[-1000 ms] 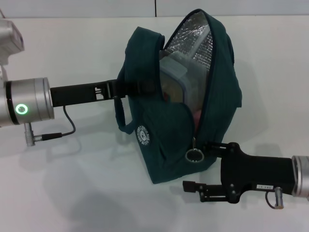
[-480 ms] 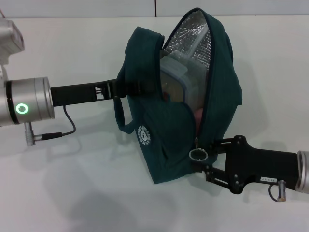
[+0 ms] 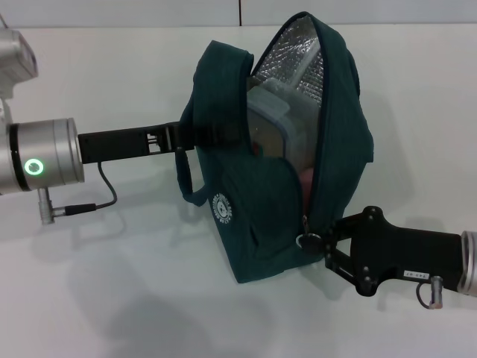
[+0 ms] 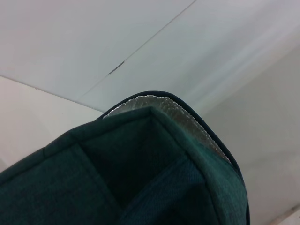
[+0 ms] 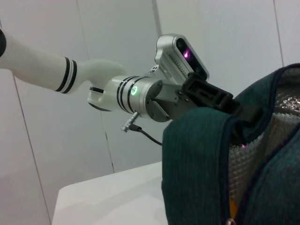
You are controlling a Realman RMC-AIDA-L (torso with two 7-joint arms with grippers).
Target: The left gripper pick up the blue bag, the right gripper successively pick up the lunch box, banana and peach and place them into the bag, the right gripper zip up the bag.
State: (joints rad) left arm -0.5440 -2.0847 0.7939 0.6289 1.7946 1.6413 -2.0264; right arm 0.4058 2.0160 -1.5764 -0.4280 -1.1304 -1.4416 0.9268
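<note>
So the right gripper (image 3: 319, 242) is down in the lower right of the head view, coming in from the right edge, and its fingers are pinched together on the ring zipper pull (image 3: 305, 241) at the bottom end of the bag's open zipper. The ring sits right at the fingertips, low on the front corner of the blue bag (image 3: 253, 224).

The left gripper (image 3: 195, 137) reaches in from the left side of the frame, about mid-height, and it's clamped on the bag's upper left edge where the fabric folds over, holding that side up. You can see the same grip in the right wrist view, upper middle, where the left gripper (image 5: 234, 112) bites onto the dark rim of the bag (image 5: 201, 164). One loop handle (image 3: 188, 183) hangs down just below that grip.

The bag itself stands in the middle of the head view on the white table (image 3: 112, 298), tilted a bit, with the opening gaping wide from the top down to the zipper pull. Silver foil lining (image 3: 298, 56) shows inside the upper part. The lunch box (image 3: 277, 123) is inside, standing on edge, blue rim visible against the foil. Below it, near the zipper line, there's a bit of pink that looks like the peach (image 3: 305, 179). In the head view I can't make out the banana. The little round white logo (image 3: 220, 209) is on the lower left face of the bag.

Left wrist view is basically just teal fabric (image 4: 140, 178) and a strip of foil edge.
</note>
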